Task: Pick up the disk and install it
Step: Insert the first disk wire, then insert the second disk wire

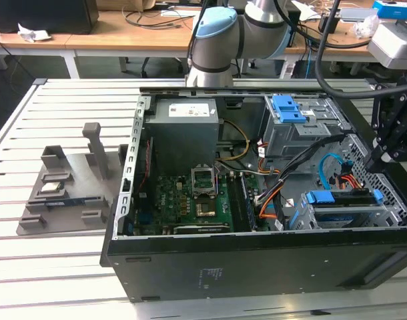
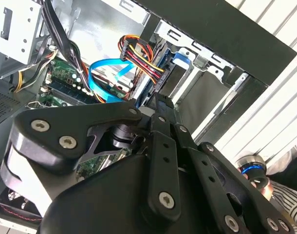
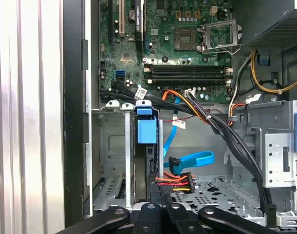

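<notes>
Computer case (image 1: 257, 267), big and black, lies open on its side in the exterior view, so the arm can reach in from above. The disk (image 1: 347, 198) stands on edge in the grey drive cage (image 1: 337, 219) at the exterior view's right. It looks most of the way in. The gripper (image 1: 380, 159) hangs some way above the outer end of the disk, the end where a push or a hold would work best.

In the second wrist view, the gripper (image 2: 157, 100) points into the cage. Its fingers (image 2: 163, 146) are drawn tight together into one tip. The disk (image 2: 164, 73) lies some way past that tip. The tip neither pinches the end of the disk nor presses on it.

In the first wrist view, the gripper (image 3: 157, 197) lines up with the thin edge of the disk (image 3: 147, 131), whose blue frame shows at the far end. It stands on edge between the cage rails, which I think guide it straight in. A blue cable (image 3: 192, 160) and a red and yellow plug (image 3: 175, 179) lie just beside it, out of its path. The green board (image 3: 187, 39) is farther off.
</notes>
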`<state>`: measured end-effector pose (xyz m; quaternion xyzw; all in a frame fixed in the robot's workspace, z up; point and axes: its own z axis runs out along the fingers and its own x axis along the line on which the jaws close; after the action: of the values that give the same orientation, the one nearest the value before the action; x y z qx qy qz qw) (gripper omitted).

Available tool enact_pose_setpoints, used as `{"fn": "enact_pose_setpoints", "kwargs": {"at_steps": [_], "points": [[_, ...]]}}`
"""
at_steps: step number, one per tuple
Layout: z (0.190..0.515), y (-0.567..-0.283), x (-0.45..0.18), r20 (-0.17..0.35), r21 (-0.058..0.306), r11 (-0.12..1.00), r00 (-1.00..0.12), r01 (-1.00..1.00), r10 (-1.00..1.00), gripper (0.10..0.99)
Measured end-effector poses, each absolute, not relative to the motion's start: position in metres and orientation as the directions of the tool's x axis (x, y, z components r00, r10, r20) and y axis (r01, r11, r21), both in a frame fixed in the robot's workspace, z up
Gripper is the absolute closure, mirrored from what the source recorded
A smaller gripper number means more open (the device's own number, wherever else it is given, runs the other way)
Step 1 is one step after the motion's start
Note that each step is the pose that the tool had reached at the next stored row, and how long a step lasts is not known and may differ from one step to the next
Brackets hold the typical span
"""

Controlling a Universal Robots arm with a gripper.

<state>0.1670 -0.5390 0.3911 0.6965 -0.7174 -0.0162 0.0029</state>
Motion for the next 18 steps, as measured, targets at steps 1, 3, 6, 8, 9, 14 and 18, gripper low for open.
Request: {"fn": "enact_pose_setpoints", "kwargs": {"at_steps": [1,3,6,8,9,14,18], "points": [[0.391,-0.539,0.167,-0.018,0.027,0.029,-0.03,-0.999,-0.999,0.98],[0.391,-0.539,0.167,-0.018,0.027,0.029,-0.03,-0.999,-0.999,0.98],[0.391,-0.539,0.167,-0.018,0.027,0.029,-0.03,-0.999,-0.999,0.98],[0.391,-0.539,0.167,-0.018,0.027,0.029,-0.03,-0.999,-0.999,0.98],[0.391,-0.539,0.167,-0.018,0.027,0.029,-0.03,-0.999,-0.999,0.98],[0.392,-0.539,0.167,-0.018,0.027,0.029,-0.03,-0.999,-0.999,0.729],[0.39,-0.524,0.157,-0.018,0.027,0.028,-0.028,-0.999,-0.999,0.667]]}}
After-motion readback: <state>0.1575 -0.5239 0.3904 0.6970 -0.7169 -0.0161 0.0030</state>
